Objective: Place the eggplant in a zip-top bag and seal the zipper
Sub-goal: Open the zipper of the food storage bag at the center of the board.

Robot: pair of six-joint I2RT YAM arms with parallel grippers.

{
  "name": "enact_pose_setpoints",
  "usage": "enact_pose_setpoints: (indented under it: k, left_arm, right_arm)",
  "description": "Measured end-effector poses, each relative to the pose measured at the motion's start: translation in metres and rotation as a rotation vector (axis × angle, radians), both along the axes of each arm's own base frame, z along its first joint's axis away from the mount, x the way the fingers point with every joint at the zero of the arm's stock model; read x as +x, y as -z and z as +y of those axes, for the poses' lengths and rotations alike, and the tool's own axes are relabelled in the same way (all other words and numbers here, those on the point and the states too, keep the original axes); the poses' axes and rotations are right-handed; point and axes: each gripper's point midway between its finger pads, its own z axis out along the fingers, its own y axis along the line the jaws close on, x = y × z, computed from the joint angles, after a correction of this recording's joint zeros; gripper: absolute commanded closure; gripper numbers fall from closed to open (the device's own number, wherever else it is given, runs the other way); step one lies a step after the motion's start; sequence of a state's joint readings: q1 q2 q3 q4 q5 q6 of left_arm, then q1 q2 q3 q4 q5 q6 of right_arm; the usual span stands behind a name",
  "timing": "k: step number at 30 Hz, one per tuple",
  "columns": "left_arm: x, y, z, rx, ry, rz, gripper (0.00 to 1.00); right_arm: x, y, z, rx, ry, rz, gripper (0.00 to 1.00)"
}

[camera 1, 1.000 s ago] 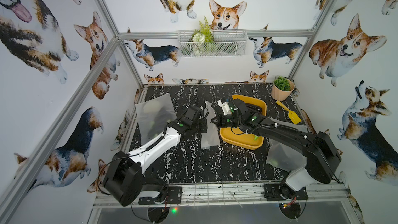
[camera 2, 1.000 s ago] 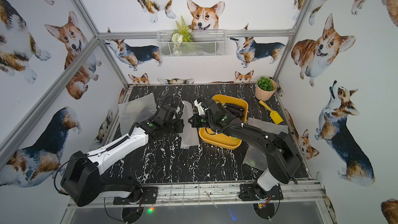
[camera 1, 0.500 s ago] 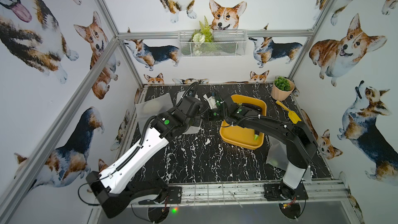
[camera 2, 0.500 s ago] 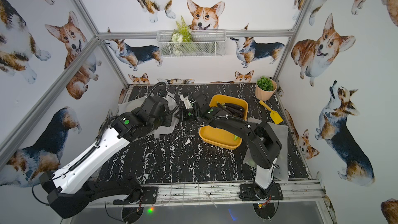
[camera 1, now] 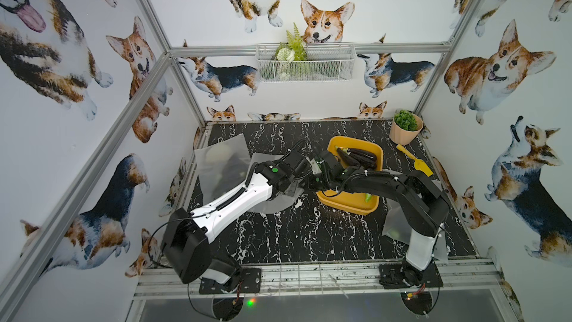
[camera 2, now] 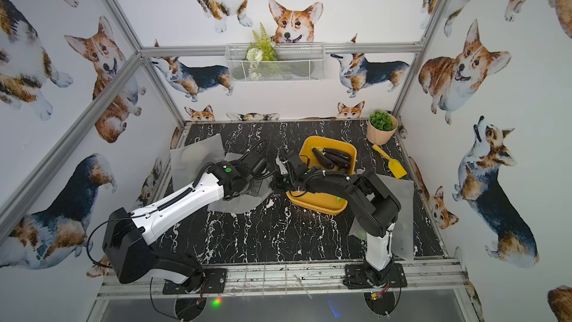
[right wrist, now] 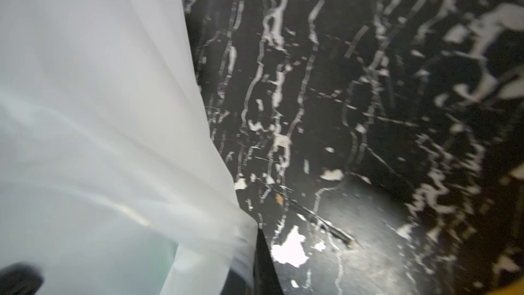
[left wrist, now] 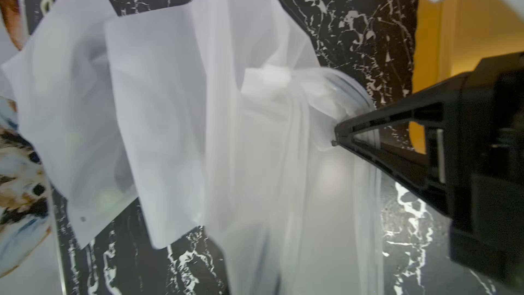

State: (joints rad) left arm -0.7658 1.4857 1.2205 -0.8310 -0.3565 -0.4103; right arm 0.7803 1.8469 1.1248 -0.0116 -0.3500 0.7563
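Front-centre tabletop (camera 1: 309, 236) open. Mid-table blocked: left arm (camera 1: 235, 202), right arm (camera 1: 380, 181) meet over draped zip-top bag (camera 1: 275, 204). Yellow tray (camera 1: 346, 207) fills right-centre. Spare bag (camera 1: 216, 162) left rear, second spare bag (camera 1: 394, 221) right front. Pot (camera 1: 405, 134), scoop (camera 1: 421, 167) rear-right.

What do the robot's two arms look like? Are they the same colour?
Not quite. The left arm has a long white shell, black joints, a ribbed black cable and a green dot. The right arm is mostly black with a white base post and white-tied cables. Fingers are black open triangles.
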Motion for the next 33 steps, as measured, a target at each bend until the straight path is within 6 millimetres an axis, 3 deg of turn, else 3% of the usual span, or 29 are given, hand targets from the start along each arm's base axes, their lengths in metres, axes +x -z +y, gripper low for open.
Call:
enact_pose_setpoints:
  k: [9, 16, 20, 26, 30, 33]
  left_arm:
    - [0.015, 0.027, -0.023, -0.098, -0.006, 0.041, 1.00]
    - [0.022, 0.042, -0.037, -0.145, 0.006, 0.072, 1.00]
    - [0.023, 0.049, -0.039, -0.160, 0.005, 0.088, 1.00]
    - [0.027, 0.053, -0.043, -0.182, 0.006, 0.095, 1.00]
    - [0.028, 0.052, -0.045, -0.193, 0.009, 0.096, 1.00]
    - [0.028, 0.051, -0.046, -0.199, 0.011, 0.095, 1.00]
  right_arm:
    - [0.002, -0.005, -0.020, 0.015, 0.039, -0.020, 0.54]
    - [0.007, -0.041, -0.039, 0.092, 0.057, -0.059, 0.48]
    - [0.015, -0.075, -0.055, 0.125, 0.072, -0.122, 0.47]
    - [0.025, -0.081, -0.076, 0.099, 0.094, -0.150, 0.47]
    - [0.039, -0.079, -0.103, 0.011, 0.135, -0.175, 0.43]
    - [0.067, -0.070, -0.140, -0.155, 0.187, -0.243, 0.41]
